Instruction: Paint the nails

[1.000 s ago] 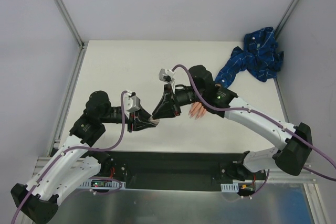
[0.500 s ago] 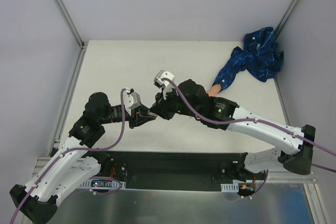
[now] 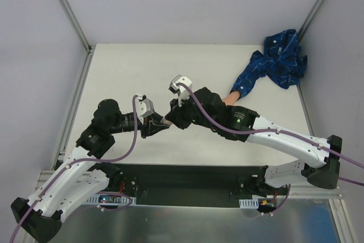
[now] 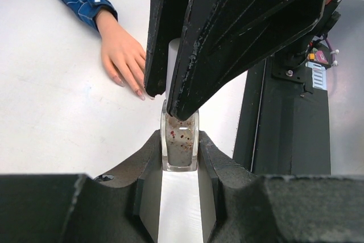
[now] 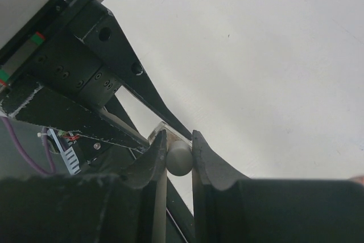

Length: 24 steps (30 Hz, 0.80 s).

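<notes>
My left gripper [image 3: 157,124] is shut on a small clear polish bottle [image 4: 180,140] with reddish specks, holding it above the table. My right gripper [image 3: 170,118] meets it from the right and is shut on the bottle's white cap [image 5: 180,158]; the cap also shows in the left wrist view [image 4: 173,61]. The flesh-coloured mannequin hand [image 4: 121,55] lies palm down on the table beyond the bottle, its pinkish nails [image 4: 139,93] pointing toward me. In the top view my right arm hides the hand, apart from the wrist [image 3: 229,99].
The blue patterned sleeve [image 3: 276,61] lies bunched at the far right corner of the white table [image 3: 131,72]. A black base plate [image 3: 187,183] runs along the near edge. Metal frame posts [image 3: 68,12] stand at the back corners.
My right gripper has turned, staying at the bottle, and still grips the cap. My left gripper has hardly moved.
</notes>
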Each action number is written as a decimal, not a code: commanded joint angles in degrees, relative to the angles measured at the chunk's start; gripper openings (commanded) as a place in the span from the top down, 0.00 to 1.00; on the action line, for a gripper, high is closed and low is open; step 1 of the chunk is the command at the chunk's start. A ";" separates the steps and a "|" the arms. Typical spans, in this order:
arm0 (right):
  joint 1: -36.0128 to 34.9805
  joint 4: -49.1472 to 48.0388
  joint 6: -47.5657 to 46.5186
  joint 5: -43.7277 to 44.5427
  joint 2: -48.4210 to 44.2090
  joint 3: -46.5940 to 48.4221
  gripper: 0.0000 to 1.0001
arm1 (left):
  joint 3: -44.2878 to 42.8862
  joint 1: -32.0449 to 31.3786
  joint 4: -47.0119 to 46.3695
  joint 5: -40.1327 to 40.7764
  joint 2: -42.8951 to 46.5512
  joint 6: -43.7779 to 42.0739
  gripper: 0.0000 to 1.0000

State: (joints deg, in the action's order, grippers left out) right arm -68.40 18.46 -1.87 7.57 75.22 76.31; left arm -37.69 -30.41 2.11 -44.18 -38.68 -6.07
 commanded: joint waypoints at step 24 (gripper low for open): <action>-0.33 0.26 1.61 0.34 -4.82 0.77 1.00 | -2.56 0.09 -2.64 1.91 -1.14 -1.05 1.00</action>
State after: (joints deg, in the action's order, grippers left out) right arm -68.38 18.76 -1.08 8.40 73.12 76.29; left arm -37.82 -30.39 2.07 -43.40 -39.75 -6.37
